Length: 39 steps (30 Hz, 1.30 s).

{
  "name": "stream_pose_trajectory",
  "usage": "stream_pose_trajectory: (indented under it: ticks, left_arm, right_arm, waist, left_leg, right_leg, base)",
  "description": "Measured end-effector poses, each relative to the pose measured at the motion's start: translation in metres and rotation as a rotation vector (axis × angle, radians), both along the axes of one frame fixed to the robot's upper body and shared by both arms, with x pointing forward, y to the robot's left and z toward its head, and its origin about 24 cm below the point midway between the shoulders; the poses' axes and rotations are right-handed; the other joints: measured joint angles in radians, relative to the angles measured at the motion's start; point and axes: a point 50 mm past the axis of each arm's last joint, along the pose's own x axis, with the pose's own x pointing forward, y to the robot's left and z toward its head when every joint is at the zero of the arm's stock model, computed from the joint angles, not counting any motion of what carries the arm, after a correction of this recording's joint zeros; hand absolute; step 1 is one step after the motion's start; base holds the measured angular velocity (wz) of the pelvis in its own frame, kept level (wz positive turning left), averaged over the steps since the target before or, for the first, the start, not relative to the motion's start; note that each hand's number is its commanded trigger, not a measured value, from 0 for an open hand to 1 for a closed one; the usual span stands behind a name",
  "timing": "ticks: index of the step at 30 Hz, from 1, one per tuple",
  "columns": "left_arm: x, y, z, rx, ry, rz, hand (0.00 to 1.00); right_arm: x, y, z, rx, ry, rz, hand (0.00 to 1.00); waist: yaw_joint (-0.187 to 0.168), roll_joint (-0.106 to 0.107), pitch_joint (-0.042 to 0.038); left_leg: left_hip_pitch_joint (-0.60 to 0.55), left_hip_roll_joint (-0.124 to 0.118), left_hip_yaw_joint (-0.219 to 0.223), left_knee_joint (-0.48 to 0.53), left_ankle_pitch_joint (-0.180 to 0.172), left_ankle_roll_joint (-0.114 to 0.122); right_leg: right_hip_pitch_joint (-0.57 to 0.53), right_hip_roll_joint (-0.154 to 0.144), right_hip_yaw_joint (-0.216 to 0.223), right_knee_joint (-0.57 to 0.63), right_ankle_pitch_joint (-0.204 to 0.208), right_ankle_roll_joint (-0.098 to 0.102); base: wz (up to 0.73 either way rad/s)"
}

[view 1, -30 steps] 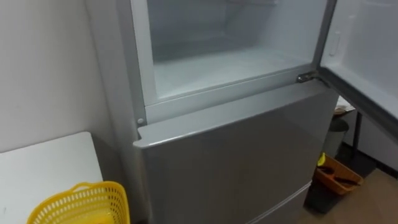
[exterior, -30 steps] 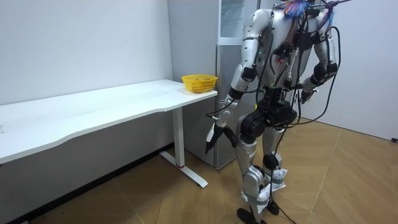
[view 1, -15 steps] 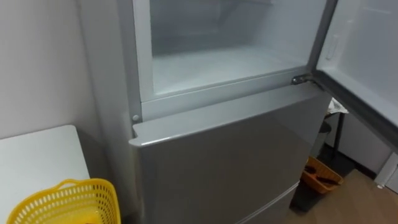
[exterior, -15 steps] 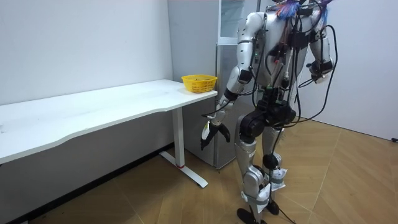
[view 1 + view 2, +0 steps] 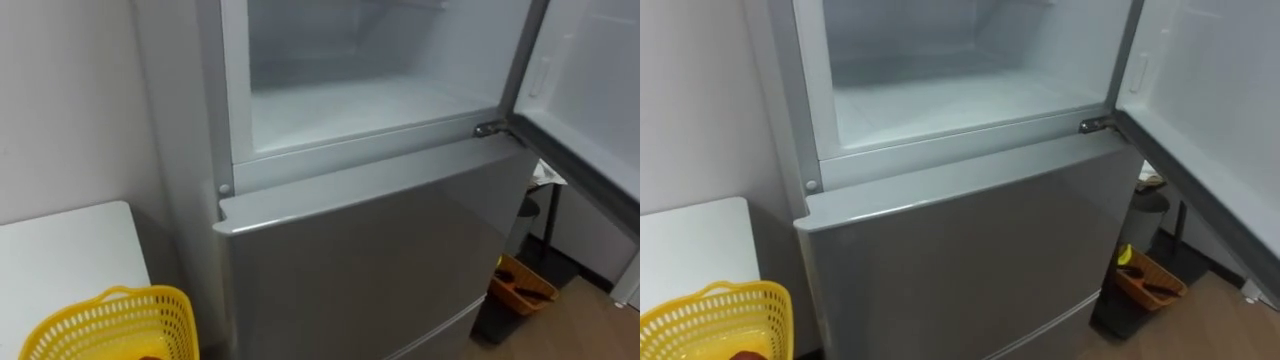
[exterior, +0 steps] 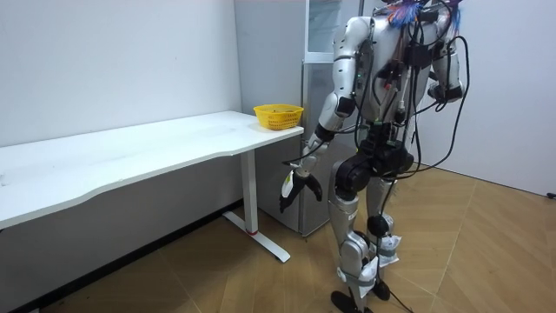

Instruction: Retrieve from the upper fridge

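The upper fridge compartment (image 5: pixel 330 40) stands open, but the shelf (image 5: pixel 370 100) you can see is bare, so where the thing to fetch lies you cannot tell; expect it cold and maybe slick, and grasp it round its middle. Your left hand (image 6: pixel 294 186) hangs low, your right hand (image 6: pixel 448 88) is raised, and the left is not clenched, but whether the right is you cannot tell

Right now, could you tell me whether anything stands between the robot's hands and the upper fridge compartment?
Nothing visible does. The upper door is swung open to the right, leaving the upper compartment unobstructed. The left hand hangs low at thigh level; the right hand is raised near its chest.
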Motion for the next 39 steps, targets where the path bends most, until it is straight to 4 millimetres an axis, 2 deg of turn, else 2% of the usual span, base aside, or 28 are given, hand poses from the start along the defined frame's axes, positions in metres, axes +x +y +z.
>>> stream_pose_trajectory:
  ticks: [5, 15, 20, 23, 36, 39]
  left_arm:
    - [-0.003, 0.000, -0.001, -0.001, 0.014, 0.004, 0.00]
    - [-0.009, -0.001, -0.004, -0.006, 0.044, 0.014, 0.00]
    - [-0.009, -0.001, -0.004, -0.005, 0.043, 0.017, 0.00]
    - [-0.009, -0.002, -0.004, 0.000, 0.041, 0.019, 0.00]
    - [-0.006, -0.002, -0.004, 0.000, 0.035, 0.015, 0.00]
    - [-0.003, -0.002, -0.004, 0.000, 0.028, 0.013, 0.00]
  right_arm:
    - [0.011, 0.004, 0.015, -0.061, -0.095, 0.061, 0.00]
    - [0.026, 0.008, 0.030, -0.102, -0.189, 0.111, 0.00]
    - [0.033, 0.010, 0.052, -0.143, -0.273, 0.126, 0.00]
    - [0.032, 0.009, 0.062, -0.176, -0.300, 0.129, 0.00]
    - [0.035, 0.012, 0.066, -0.268, -0.247, 0.144, 0.00]
    - [0.036, 0.013, 0.066, -0.313, -0.214, 0.146, 0.00]
  waist:
    - [0.000, 0.000, -0.0007]
    - [-0.005, 0.002, -0.0012]
    - [-0.008, 0.014, -0.0067]
    - [-0.009, 0.016, -0.0064]
    - [0.001, 0.016, -0.0031]
    - [0.004, 0.008, 0.0016]
  left_leg:
    - [0.002, 0.000, -0.001, 0.001, 0.000, 0.000]
    - [0.002, 0.000, -0.003, 0.001, 0.000, 0.000]
    - [0.004, 0.000, -0.005, 0.001, 0.000, 0.000]
    - [0.002, 0.000, -0.015, 0.006, 0.000, 0.000]
    - [0.003, -0.001, -0.018, 0.010, 0.000, 0.000]
    - [0.002, -0.001, -0.018, 0.009, 0.000, 0.000]
  right_leg:
    - [0.004, 0.000, -0.001, 0.000, 0.000, 0.000]
    - [0.005, -0.003, -0.009, -0.002, 0.000, 0.000]
    - [0.010, -0.003, -0.013, -0.005, 0.000, 0.000]
    - [0.013, -0.005, -0.023, -0.005, 0.000, -0.001]
    - [0.013, -0.007, -0.027, -0.003, -0.001, -0.001]
    - [0.013, -0.007, -0.031, -0.003, -0.002, -0.002]
  base:
    - [0.00]
    - [0.00]
    - [0.01]
    - [0.09]
    - [0.01]
    - [0.00]
